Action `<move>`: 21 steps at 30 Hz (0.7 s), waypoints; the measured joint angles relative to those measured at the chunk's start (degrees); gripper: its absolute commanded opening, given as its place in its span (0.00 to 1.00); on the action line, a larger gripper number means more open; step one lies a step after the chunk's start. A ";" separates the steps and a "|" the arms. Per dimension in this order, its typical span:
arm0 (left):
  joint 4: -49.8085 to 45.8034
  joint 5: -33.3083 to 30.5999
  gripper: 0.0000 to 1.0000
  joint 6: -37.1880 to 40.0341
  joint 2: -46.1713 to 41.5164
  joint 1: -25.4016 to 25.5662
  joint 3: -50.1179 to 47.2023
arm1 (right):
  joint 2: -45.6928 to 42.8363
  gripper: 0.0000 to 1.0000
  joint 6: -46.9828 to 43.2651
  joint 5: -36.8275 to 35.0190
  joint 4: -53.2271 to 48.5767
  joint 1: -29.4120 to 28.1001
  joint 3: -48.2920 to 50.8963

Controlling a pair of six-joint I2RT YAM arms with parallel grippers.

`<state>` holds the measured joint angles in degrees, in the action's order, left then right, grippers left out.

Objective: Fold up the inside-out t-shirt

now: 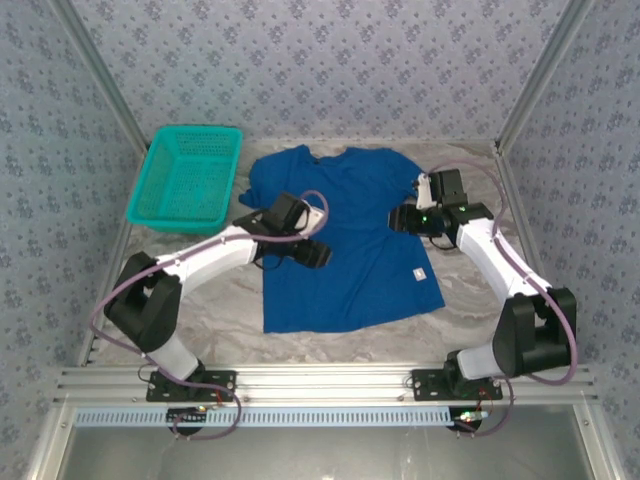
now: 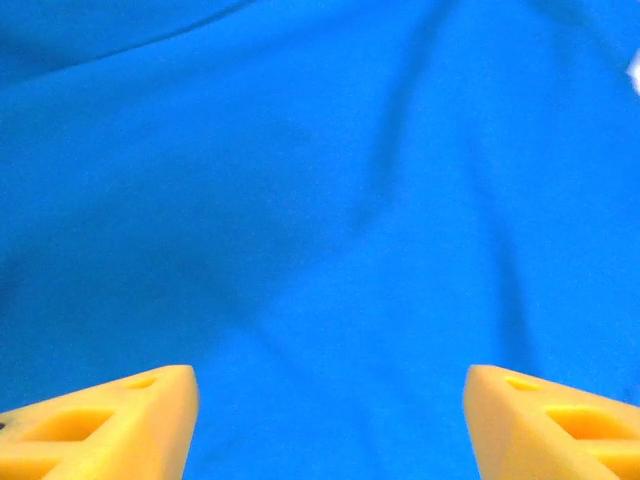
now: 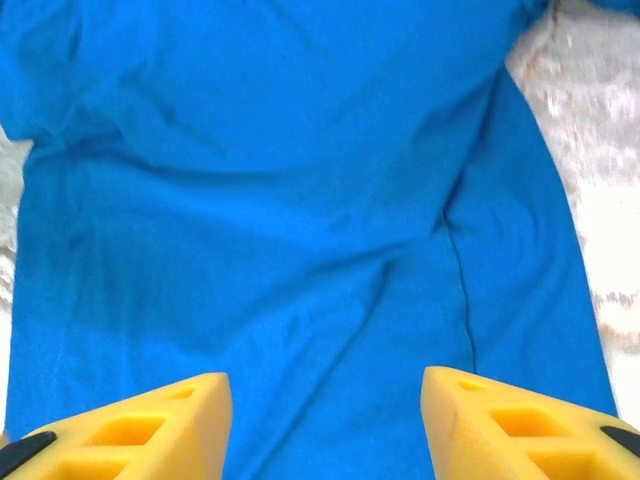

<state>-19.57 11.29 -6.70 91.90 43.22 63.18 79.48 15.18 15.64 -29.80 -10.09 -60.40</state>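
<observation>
Two-handed start: I hold my left gripper [image 1: 308, 251] and right gripper [image 1: 405, 218], both spread and gripping nothing, over opposite sides of the royal-blue cotton t-shirt [image 1: 355, 275], flat on the grey marbled table [image 1: 230, 302] at centre frame (positioned, I judge, for a symmetrical fold).

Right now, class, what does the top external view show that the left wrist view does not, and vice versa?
Top external: the teal plastic mesh basket, the marbled table, the royal-blue cotton t-shirt's outline, save where the arms hide it. Left wrist: the left arm's yellow fingers, spread apart, above soft creases. Both: that t-shirt's blue cloth.
</observation>
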 measured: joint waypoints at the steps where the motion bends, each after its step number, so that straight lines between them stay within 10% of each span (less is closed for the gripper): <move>1: 1.22 0.59 0.69 2.01 -0.79 2.51 -1.16 | -0.70 0.56 0.00 -0.07 -0.57 0.17 0.87; 8: 4.13 2.40 0.59 15.93 0.63 22.45 -6.38 | -7.19 0.57 -0.02 -0.07 -3.76 5.40 2.99; 21: 3.10 -7.63 0.45 27.65 12.11 25.03 -2.45 | -9.09 0.57 -0.15 1.77 -4.83 5.84 5.38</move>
<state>-16.47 3.66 20.95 104.01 68.25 60.73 70.39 15.03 17.41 -34.63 -4.25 -55.02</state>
